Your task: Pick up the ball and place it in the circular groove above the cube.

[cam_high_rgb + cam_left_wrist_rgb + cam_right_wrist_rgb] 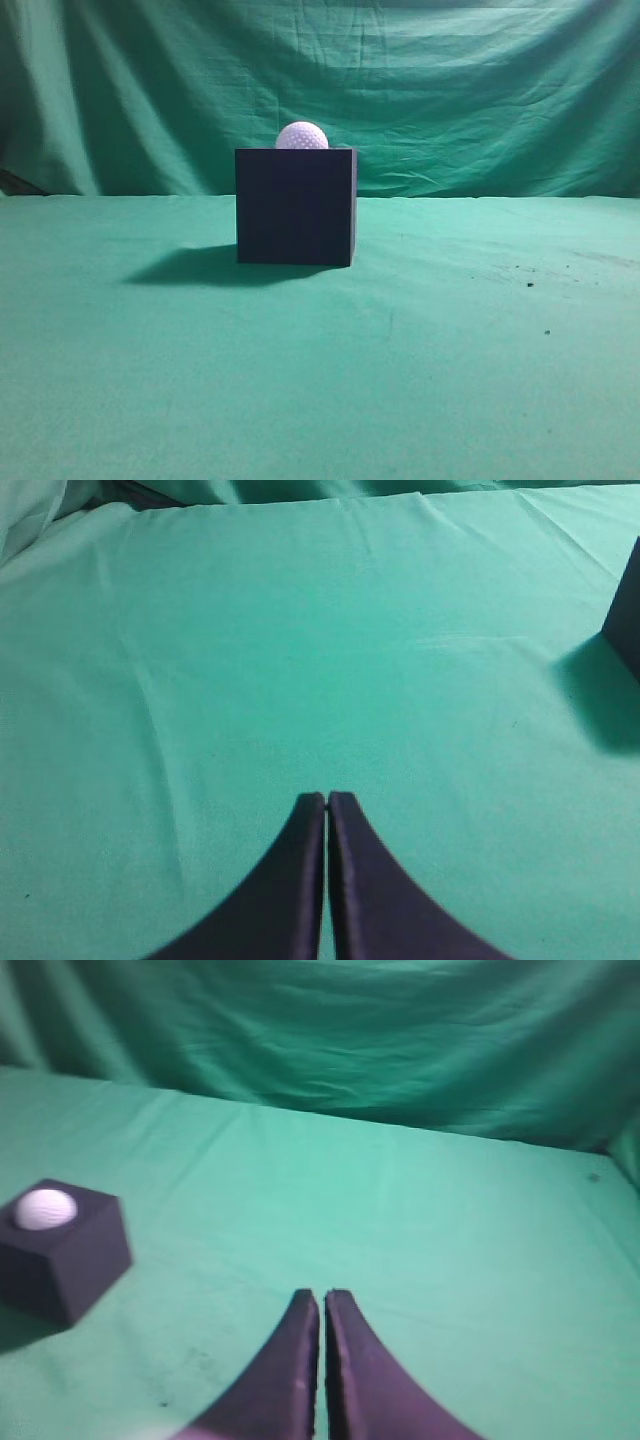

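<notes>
The white dimpled ball [301, 136] sits on top of the dark cube [295, 207], sunk a little into its top face. In the right wrist view the ball [45, 1209] rests in the cube's [70, 1260] top at the far left. A corner of the cube [628, 610] shows at the right edge of the left wrist view. My left gripper [327, 798] is shut and empty above bare cloth. My right gripper [323, 1296] is shut and empty, well to the right of the cube. Neither gripper shows in the exterior view.
Green cloth [450, 350] covers the table and hangs as a backdrop [480, 90] behind it. A few dark specks [529, 284] lie on the cloth at the right.
</notes>
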